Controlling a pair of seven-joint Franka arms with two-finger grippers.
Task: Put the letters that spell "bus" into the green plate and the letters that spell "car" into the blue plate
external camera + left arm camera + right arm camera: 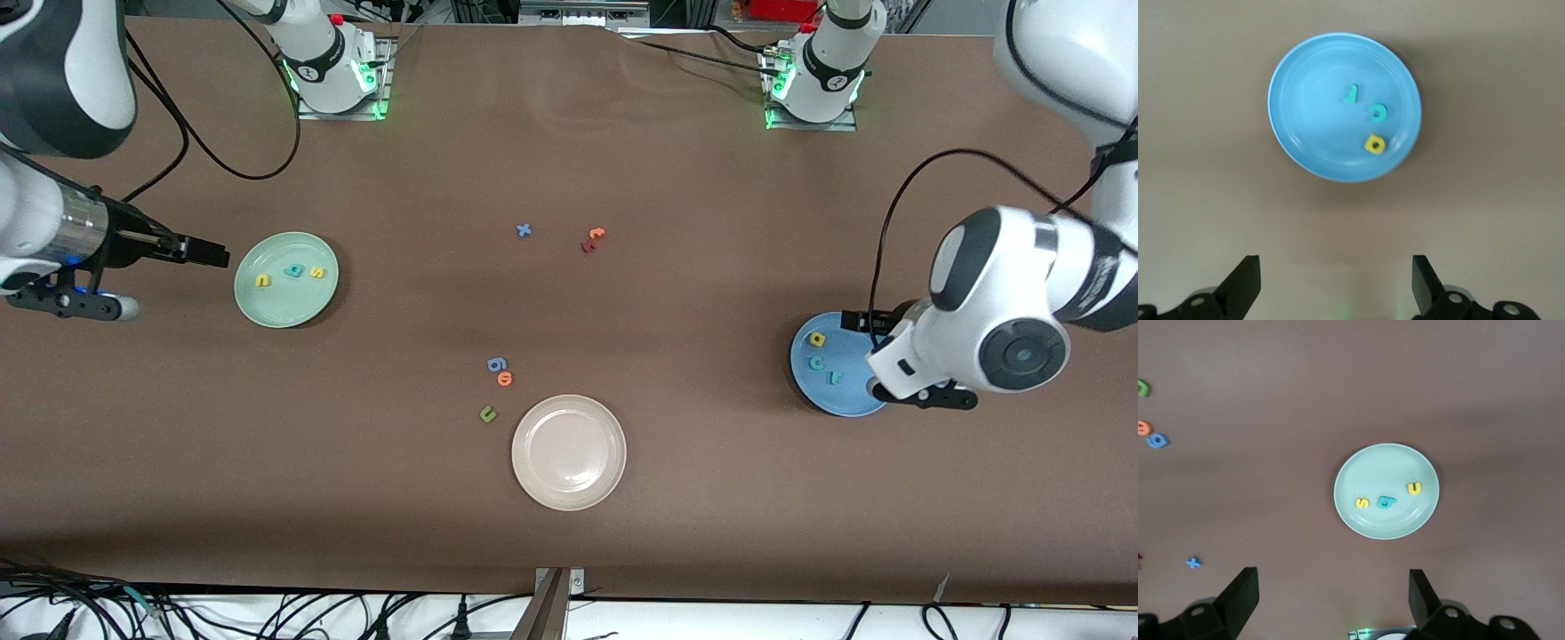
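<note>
Showing both plates filled, both claws standing wide and holding nothing.

Resting in the green plate [286,279] toward the right arm's end of the desk [569,533]: yellow u [262,281], teal b [294,271], yellow s [317,274]. Lying in the blue plate [831,400] toward the left arm's end: yellow a [817,339], teal c [816,363], teal r [835,377]. Hovering beside the green plate: right claw [1331,603], fingers spread, empty. Hanging over the blue plate's edge: left claw [1336,287], fingers likewise spread, empty. Judging the foam letters as very light, soft and compressible, tending to tip or slide; pinching gently across a stroke from above if regripping.
</note>
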